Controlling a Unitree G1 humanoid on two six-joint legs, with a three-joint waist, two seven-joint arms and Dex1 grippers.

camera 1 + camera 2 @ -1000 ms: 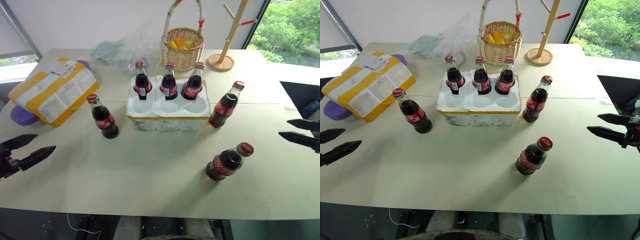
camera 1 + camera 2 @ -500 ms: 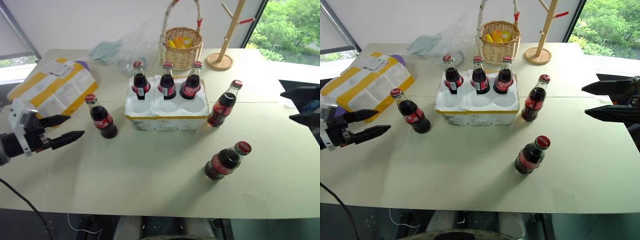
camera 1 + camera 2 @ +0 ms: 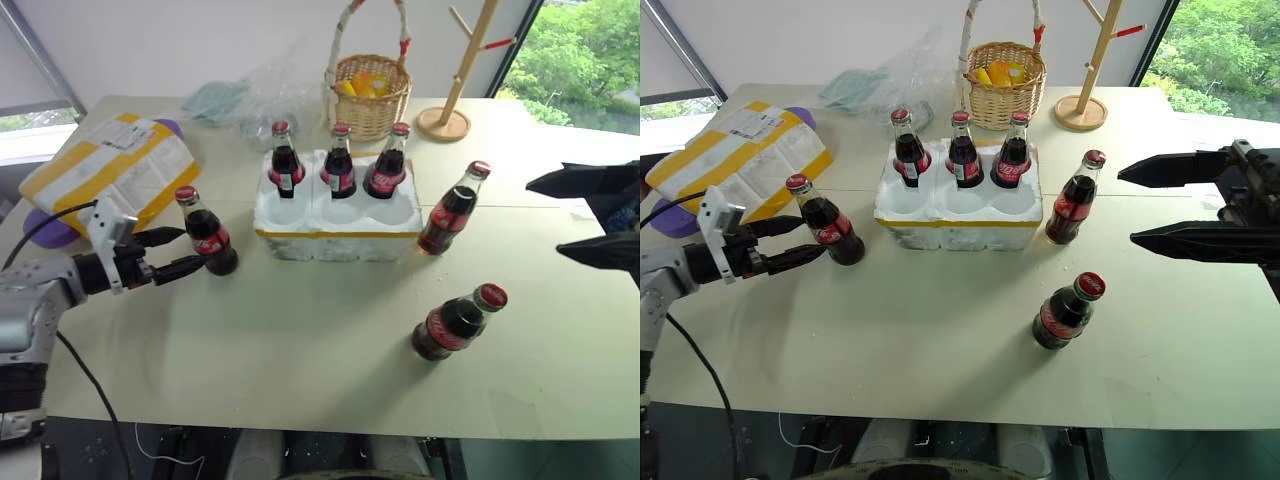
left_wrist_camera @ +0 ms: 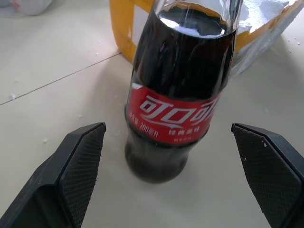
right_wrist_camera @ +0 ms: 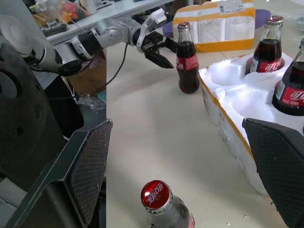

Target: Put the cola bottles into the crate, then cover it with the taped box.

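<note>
Left eye view: left of the crate [image 3: 335, 215], a cola bottle [image 3: 207, 234] stands upright on the bench [image 3: 300, 350], its long axis vertical. The left pincer [image 3: 182, 253], released and wide, points level at its lower body, the nearer arm.

Left wrist view: the bottle sits between the spread fingers [image 4: 71, 166], untouched.

Right eye view: the right pincer [image 3: 1152, 205] hangs released, right of the crate.
</note>
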